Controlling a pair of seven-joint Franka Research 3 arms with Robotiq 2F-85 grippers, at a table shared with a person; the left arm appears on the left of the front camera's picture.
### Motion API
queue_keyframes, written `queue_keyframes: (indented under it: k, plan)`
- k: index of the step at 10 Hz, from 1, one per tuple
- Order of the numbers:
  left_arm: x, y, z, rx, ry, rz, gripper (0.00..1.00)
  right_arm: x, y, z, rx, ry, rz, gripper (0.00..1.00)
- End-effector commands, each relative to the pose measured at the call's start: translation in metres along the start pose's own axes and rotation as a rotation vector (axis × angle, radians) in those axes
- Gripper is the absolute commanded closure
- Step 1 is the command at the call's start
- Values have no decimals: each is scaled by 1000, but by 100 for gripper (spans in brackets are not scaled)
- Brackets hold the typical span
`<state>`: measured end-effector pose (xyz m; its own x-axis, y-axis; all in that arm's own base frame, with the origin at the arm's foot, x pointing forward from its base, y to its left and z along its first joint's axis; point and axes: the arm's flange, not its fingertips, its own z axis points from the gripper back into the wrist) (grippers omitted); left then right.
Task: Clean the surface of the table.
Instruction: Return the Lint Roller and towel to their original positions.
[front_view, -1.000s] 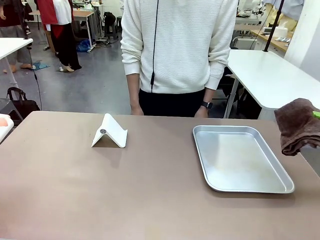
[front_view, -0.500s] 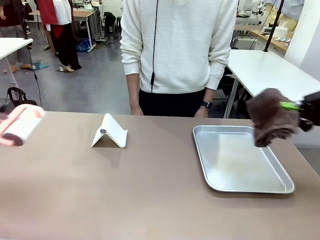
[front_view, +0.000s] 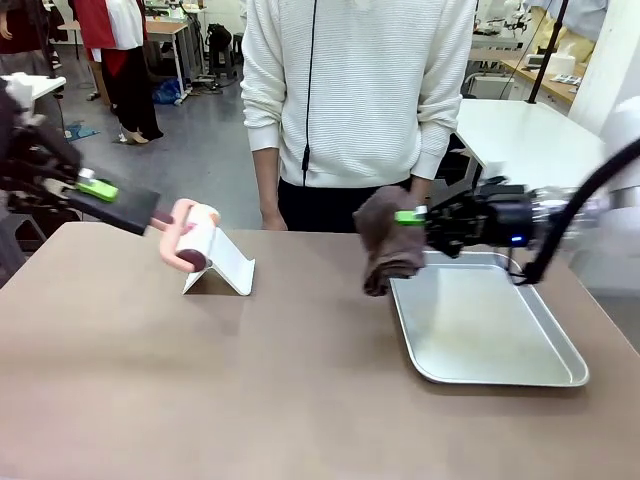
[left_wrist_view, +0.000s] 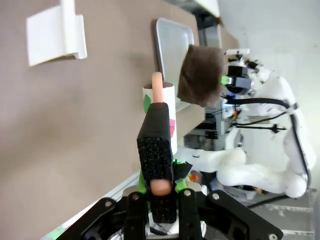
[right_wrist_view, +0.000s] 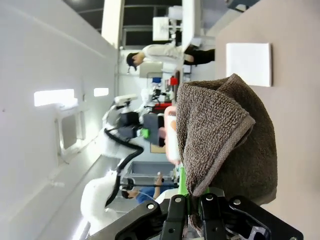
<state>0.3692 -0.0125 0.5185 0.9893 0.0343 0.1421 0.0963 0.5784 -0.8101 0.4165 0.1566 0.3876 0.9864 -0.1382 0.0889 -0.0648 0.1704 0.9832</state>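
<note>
The table has a matte taupe-brown top. Above its far left, my left gripper is shut on the pink handle of a lint roller, whose white roll hangs just over a white folded stand. In the left wrist view the fingers clamp that handle, with the roll beyond them. My right gripper is shut on a brown cloth that hangs above the far-left corner of the steel tray. The cloth drapes over my right gripper.
A person in a white sweater stands at the far edge, hands down by the table. The steel tray lies on the far right part of the table. A white-topped table stands behind on the right. The near half of the brown top is bare.
Both arms have swung in toward the middle. The left brought the lint roller from the left edge to the white stand; the right carried the cloth leftward over the tray.
</note>
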Motion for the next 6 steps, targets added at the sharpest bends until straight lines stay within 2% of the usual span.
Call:
queue_keyframes:
  k: [1,2,4,5,6]
  plan:
    - [24,-3,-32,45,15,4,78,31,-26,-33,-33,-29,-40,93]
    - [37,-3,-53,103,-25,-13,78,32,-44,-45,-49,-16,-82,93]
    - [54,4,-78,82,44,13,78,29,-63,-51,-67,8,-127,93]
    - [30,-4,-65,97,13,-22,78,30,-63,-43,-66,-17,-124,93]
    - [30,-4,-65,97,13,-22,78,24,-67,-50,-70,18,-134,93]
